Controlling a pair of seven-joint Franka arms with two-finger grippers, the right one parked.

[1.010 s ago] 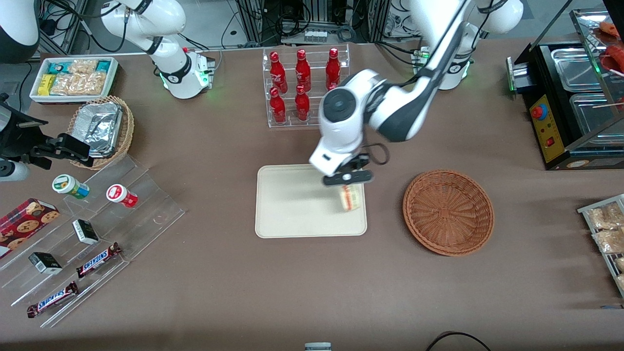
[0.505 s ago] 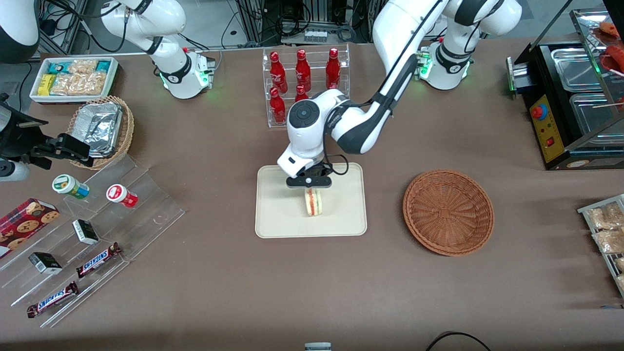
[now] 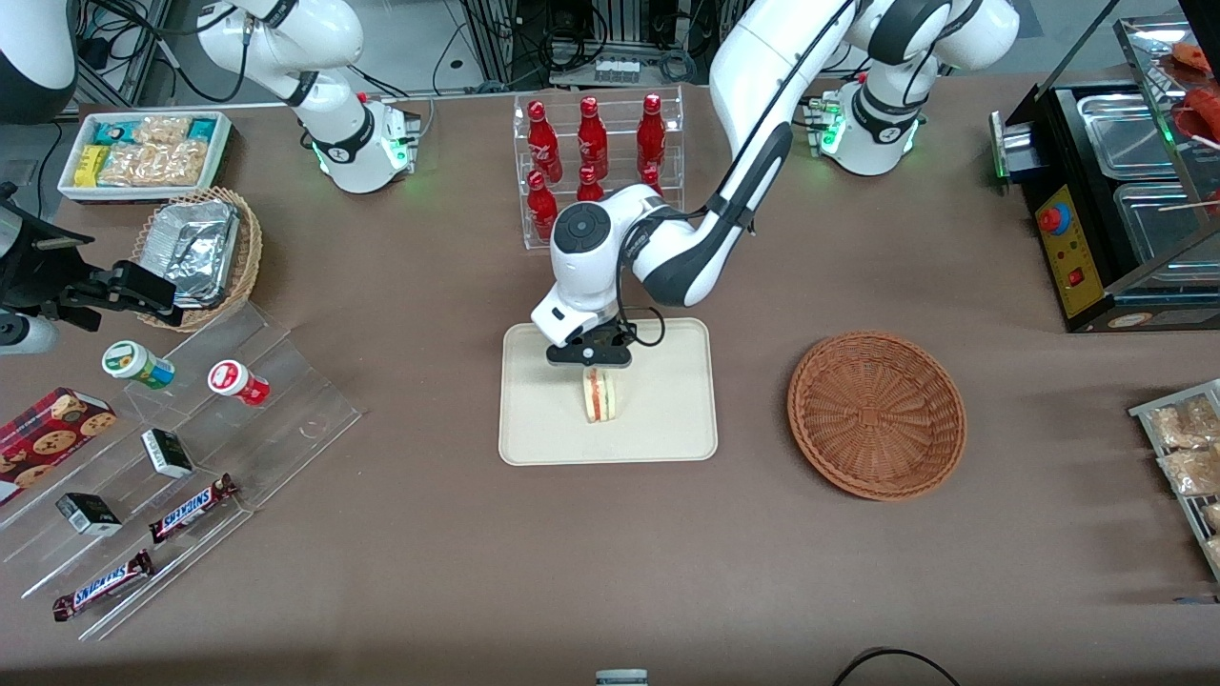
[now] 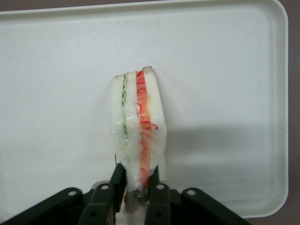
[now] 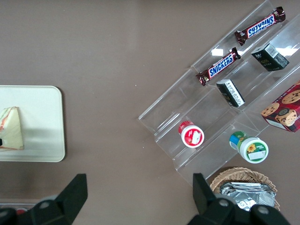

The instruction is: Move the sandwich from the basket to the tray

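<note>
One sandwich [image 3: 601, 395] is in play, and it hangs over the middle of the tray [image 3: 534, 438], pinched at one end by the gripper [image 3: 588, 356]. In the wrist view I see the two fingers [image 4: 118, 180] closed narrow on the wrapped wedge [image 4: 138, 126], squeezing the bread in at the pinch; the green and red filling layers face the camera. The wedge points away from the fingers with its layers on edge, which I read as a consequence of grabbing it by one end.

The basket [image 3: 877, 414] sits empty on the table toward the working arm's end, well apart from the tray, so the transfer leg looks finished to me. A shadow [image 4: 206, 140] on the tray [image 4: 56, 70] beside the sandwich suggests it is close to the surface; I cannot tell whether it is touching.

I judge the release to be the remaining step. Held on edge as it is, the wedge may tip onto a flat face when I open the fingers. The position is well inside the rim, so a topple should stay on the tray.
</note>
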